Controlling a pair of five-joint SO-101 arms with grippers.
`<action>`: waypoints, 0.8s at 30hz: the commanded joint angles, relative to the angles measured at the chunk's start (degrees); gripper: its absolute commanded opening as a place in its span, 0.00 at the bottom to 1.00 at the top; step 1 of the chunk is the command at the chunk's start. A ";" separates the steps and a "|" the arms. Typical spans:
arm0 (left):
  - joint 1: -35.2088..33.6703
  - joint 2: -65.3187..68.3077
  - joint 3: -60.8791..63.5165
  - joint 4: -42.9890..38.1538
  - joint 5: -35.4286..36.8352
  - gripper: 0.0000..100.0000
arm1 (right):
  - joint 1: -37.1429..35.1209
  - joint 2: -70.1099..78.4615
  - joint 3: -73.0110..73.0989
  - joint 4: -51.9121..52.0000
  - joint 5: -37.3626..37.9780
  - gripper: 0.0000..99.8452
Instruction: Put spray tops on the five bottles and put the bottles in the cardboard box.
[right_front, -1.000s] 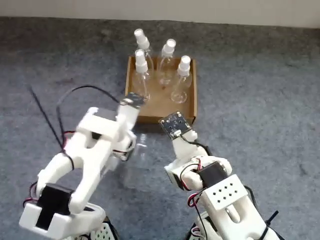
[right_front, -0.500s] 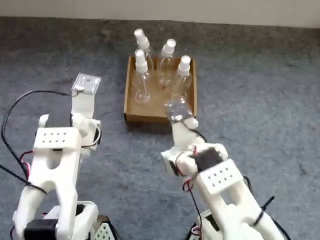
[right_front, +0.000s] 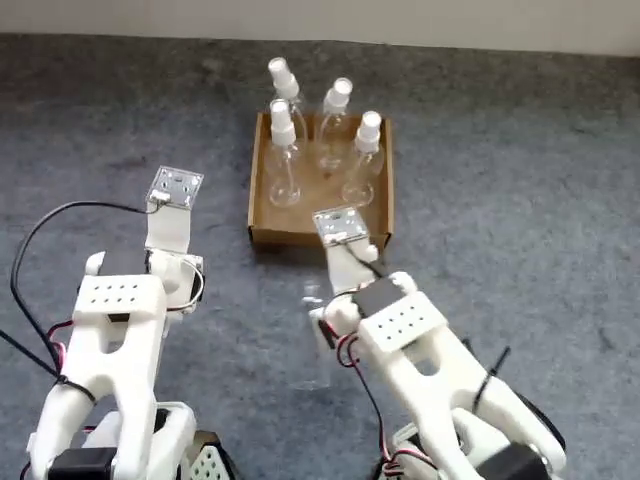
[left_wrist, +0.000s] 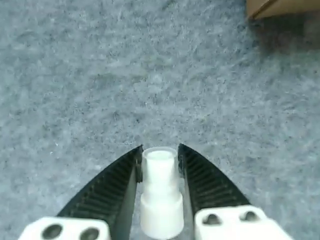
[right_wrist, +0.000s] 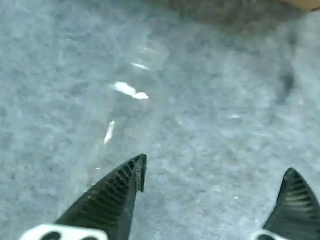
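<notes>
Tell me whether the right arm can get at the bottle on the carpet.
Probably yes: the right claw hangs open close to the clear bottle, and nothing lies between them on the carpet.

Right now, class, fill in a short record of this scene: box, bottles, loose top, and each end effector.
box: open, on the carpet
capped bottles: four upright at the box; at least three stand inside, the rear one's base is hidden
bare bottle: clear, no top, on the carpet in front of the box
spray top: white, in the left end effector
left end effector: shut on the spray top, above carpet
right end effector: open, beside the bare bottle
</notes>
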 joint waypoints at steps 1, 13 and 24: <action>-0.75 -1.80 -0.31 -0.88 0.09 0.00 | -3.12 2.59 -3.82 -1.98 -3.60 0.35; -0.84 -1.63 -0.22 -0.88 0.09 0.00 | -4.09 -1.10 -20.97 3.03 -6.86 0.35; -0.84 -1.89 2.15 -3.34 0.09 0.00 | -6.37 13.41 -15.52 -5.14 -6.77 0.33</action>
